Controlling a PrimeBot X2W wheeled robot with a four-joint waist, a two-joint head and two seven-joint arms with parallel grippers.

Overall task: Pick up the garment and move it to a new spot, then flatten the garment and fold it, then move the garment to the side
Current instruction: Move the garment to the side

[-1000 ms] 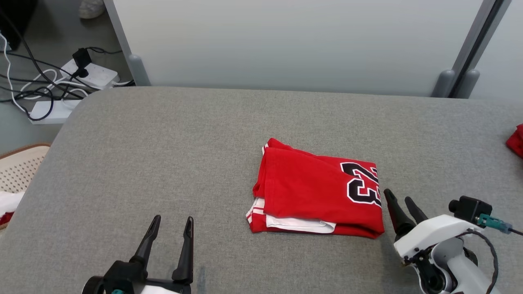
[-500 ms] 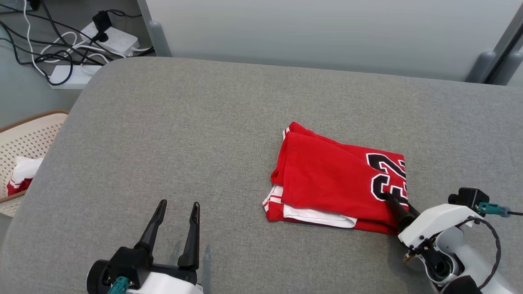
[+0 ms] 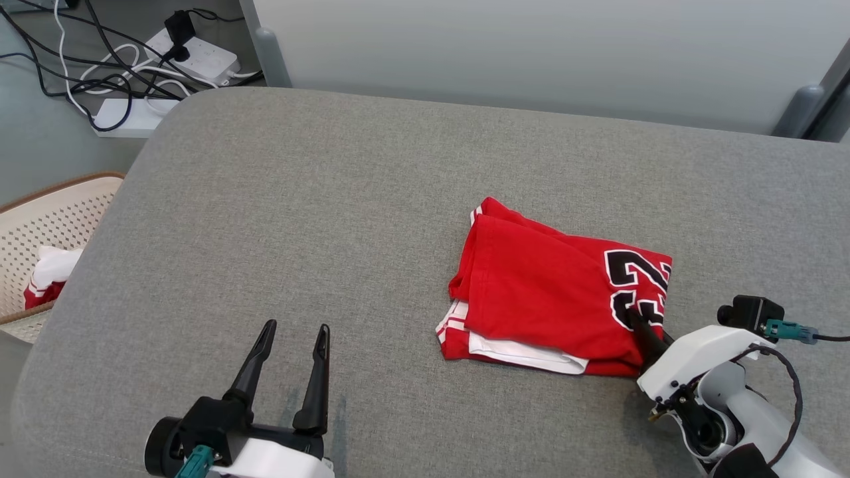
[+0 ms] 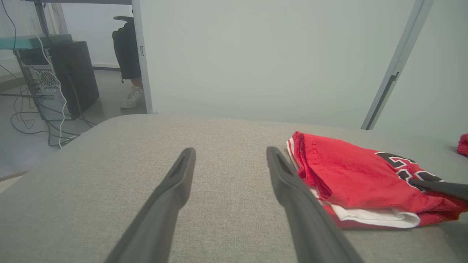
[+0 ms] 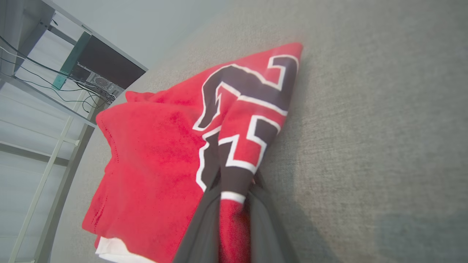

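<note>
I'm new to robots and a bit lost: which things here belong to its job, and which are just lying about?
Job: folded red jersey with a black number; right gripper, jaws shut on its edge; left gripper, jaws open; grey fabric table.
Lying about: cream perforated basket holding cloth; white power strips and cables on the floor.

one garment (image 3: 541, 299), two end effectors (image 3: 297, 325) (image 3: 639, 323)

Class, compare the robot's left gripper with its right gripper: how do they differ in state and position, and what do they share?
The left gripper is open and empty; the right gripper is shut on a fold of the garment. The left gripper hangs over bare grey surface, apart from the garment; the right gripper meets its numbered edge. Both have two long dark fingers.
</note>
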